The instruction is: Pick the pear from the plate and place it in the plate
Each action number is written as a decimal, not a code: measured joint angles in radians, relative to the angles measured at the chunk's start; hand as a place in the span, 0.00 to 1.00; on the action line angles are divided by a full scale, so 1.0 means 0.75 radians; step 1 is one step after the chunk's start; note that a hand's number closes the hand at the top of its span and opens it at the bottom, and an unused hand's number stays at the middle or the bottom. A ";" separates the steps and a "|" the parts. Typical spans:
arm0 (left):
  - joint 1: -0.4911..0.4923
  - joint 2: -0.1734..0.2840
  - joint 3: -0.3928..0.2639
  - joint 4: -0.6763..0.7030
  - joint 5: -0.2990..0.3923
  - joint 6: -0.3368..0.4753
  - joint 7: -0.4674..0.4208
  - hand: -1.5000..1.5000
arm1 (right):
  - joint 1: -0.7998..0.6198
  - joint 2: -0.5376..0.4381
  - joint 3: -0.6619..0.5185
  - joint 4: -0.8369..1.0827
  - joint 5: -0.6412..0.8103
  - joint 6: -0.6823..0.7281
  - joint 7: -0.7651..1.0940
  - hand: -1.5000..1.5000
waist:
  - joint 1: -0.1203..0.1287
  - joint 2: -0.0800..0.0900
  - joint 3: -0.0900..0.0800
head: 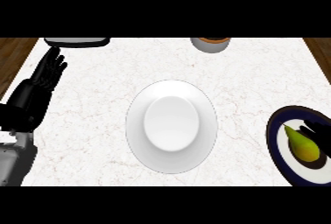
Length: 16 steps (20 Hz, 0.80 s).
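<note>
With the left hand (pixel 48 70) resting open at the left edge, fingers straight, the white plate (pixel 171 164) waits mid-counter, and the right hand (pixel 318 131), fingers curling beside the pear (pixel 302 145) on the dark plate (pixel 276 151), may nudge it off-rim.

The white veined marble-look counter (pixel 245 87) appears smooth and matt. Just beside the left hand's (pixel 47 72) fingertips, brown wood grain (pixel 16 48) shows. The round white ceramic-looking plate (pixel 171 127) is glossy; the yellow-green pear (pixel 302 145) looks smooth-skinned.
</note>
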 measured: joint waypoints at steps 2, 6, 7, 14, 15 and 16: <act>-0.006 0.006 0.011 -0.025 0.003 -0.014 0.038 0.50 | -0.044 0.012 -0.015 0.079 0.026 0.015 0.000 0.00 | 0.002 0.000 0.000; 0.009 -0.030 0.008 -0.059 -0.030 -0.013 0.062 0.50 | -0.086 0.067 -0.011 0.182 0.108 0.021 -0.002 0.00 | 0.000 -0.001 0.001; -0.005 -0.032 0.018 -0.046 -0.036 -0.021 0.067 0.50 | -0.108 0.092 -0.001 0.208 0.134 0.019 0.002 0.00 | 0.000 -0.001 0.001; -0.018 -0.071 0.080 0.017 -0.068 -0.085 0.032 0.50 | -0.235 0.168 -0.018 0.412 0.228 0.064 -0.083 0.00 | -0.002 0.000 0.001; -0.007 -0.076 0.078 -0.015 -0.076 -0.085 0.048 0.50 | -0.256 0.174 -0.023 0.451 0.235 0.068 -0.105 0.00 | 0.000 -0.001 0.000; 0.009 -0.085 0.078 -0.038 -0.086 -0.084 0.055 0.50 | -0.264 0.189 -0.017 0.470 0.257 0.067 -0.109 0.00 | 0.000 -0.001 0.000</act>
